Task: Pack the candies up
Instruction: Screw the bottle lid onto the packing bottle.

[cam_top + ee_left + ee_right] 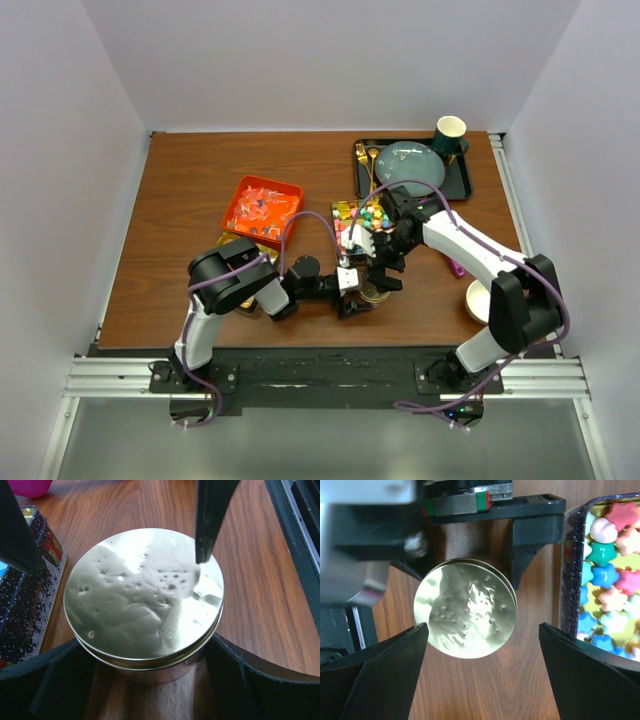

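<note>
Clamping a round gold tin [142, 592] beside the candies [612, 575].
Grips the tin, lid on, upright on the wooden table [250, 580], between the widely spread fingers of the left gripper [145, 650]. Hangs the right gripper [482, 630] above the lid, jaws wide apart, grasping nothing. Shows the candies, pastel stars, lying in a dark rectangular box [568, 580] just beside the tin.
</note>
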Controlling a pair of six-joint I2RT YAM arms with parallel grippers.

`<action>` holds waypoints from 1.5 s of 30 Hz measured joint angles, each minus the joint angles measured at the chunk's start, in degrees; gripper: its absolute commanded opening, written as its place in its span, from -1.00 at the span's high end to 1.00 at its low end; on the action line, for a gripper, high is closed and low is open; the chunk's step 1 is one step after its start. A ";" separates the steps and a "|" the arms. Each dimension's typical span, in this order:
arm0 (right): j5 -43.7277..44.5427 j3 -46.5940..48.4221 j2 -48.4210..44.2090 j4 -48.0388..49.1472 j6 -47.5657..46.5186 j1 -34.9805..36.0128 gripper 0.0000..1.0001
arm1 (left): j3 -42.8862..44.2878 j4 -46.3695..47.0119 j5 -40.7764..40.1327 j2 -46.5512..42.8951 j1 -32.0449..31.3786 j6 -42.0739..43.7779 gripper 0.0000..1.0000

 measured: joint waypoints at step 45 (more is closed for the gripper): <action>-1.40 -6.32 -12.13 2.67 11.17 -0.85 -0.93 | 1.16 0.22 -0.26 1.03 0.04 -0.90 1.00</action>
